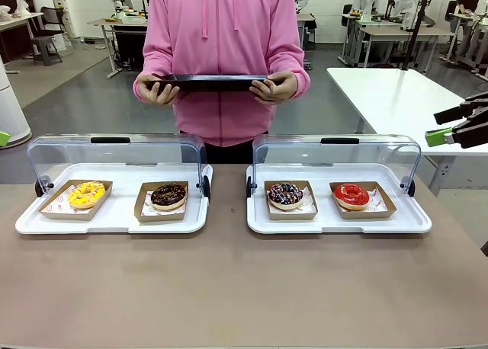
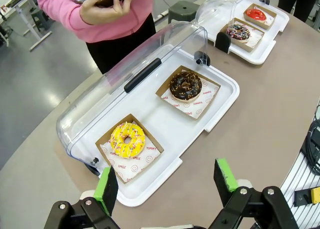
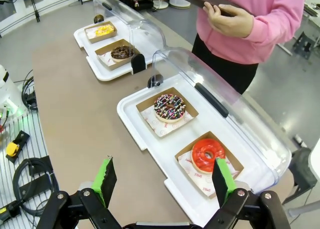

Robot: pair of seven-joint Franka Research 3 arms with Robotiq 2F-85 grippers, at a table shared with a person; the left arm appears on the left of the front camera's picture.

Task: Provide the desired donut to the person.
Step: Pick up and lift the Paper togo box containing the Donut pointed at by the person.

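The person (image 1: 221, 36) in a pink hooded sweatshirt stands at the far side, holding a flat black tray (image 1: 206, 81) in both hands. Four donuts sit in paper boats: yellow (image 1: 87, 194), chocolate (image 1: 168, 196), dark with coloured sprinkles (image 1: 285, 195) and red-glazed (image 1: 351, 194). My right gripper (image 1: 450, 126) hovers open at the far right, above the table's level. Its wrist view has the gripper (image 3: 164, 178) open over the red donut (image 3: 207, 154). My left gripper (image 2: 166, 181) is open, high above the table edge near the yellow donut (image 2: 127, 139).
Two white serving trays (image 1: 114, 223) (image 1: 335, 225) lie side by side, each with its clear domed lid (image 1: 114, 155) (image 1: 335, 155) swung back toward the person. The brown table (image 1: 244, 288) in front of the trays is bare. Cables lie beside it (image 3: 30, 174).
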